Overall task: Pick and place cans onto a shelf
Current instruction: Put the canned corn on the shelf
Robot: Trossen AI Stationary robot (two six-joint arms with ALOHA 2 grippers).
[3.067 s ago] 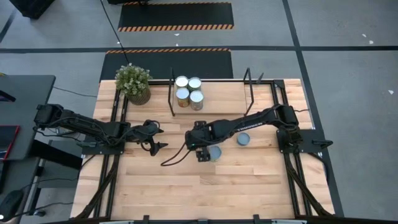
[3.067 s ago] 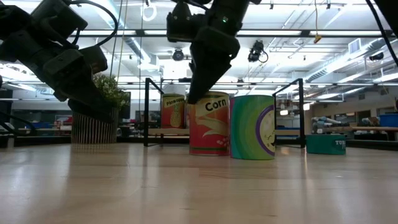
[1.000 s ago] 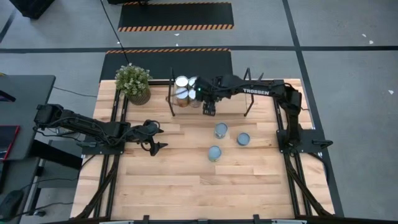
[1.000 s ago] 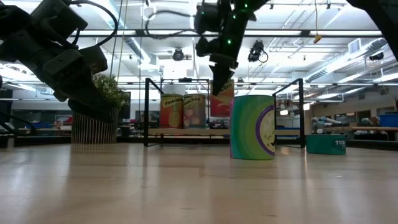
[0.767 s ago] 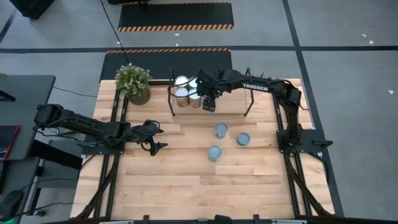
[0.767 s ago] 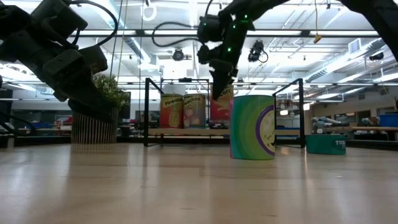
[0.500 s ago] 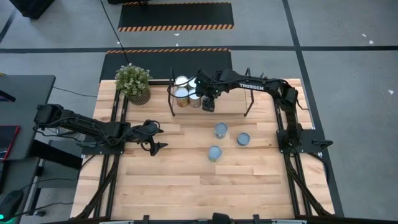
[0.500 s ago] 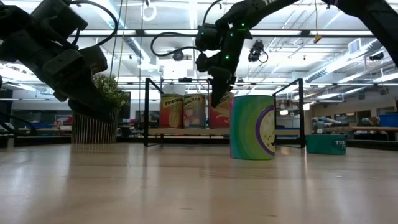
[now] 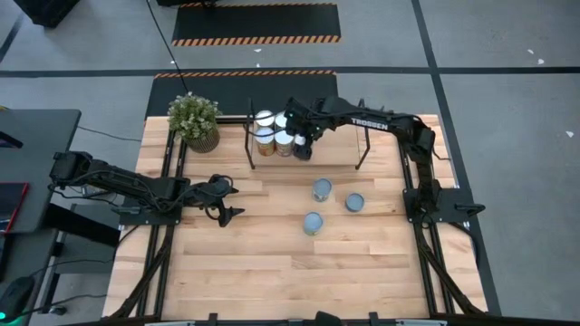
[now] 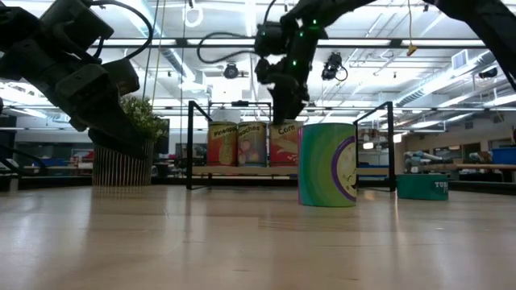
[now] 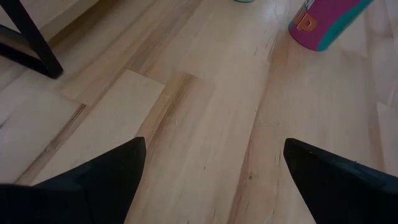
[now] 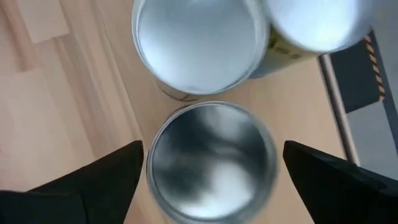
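Observation:
My right gripper (image 9: 303, 145) is open over the shelf (image 9: 333, 145), a light-wood board between black frames. Its fingers stand on either side of the silvery top of a red-and-yellow corn can (image 12: 211, 158), which stands upright on the board (image 10: 284, 143); I see no touch. Beside it stand other cans, among them a pineapple can (image 10: 224, 143) and a peaches can (image 10: 251, 143). Three loose cans stand on the table: (image 9: 322, 189), (image 9: 354, 202), (image 9: 313, 223). My left gripper (image 9: 227, 203) is open and empty over the table's left middle.
A potted plant (image 9: 194, 120) stands at the far left, beside the shelf's left frame (image 9: 251, 136). The shelf's right half is bare up to the right frame (image 9: 362, 136). A pink-and-teal can (image 11: 326, 22) stands ahead of my left gripper.
My right gripper has moved toward the table's far side and gone up a little to the shelf with the corn can. The can was upright in front of the shelf before; it now stands upright on it beside the other cans.

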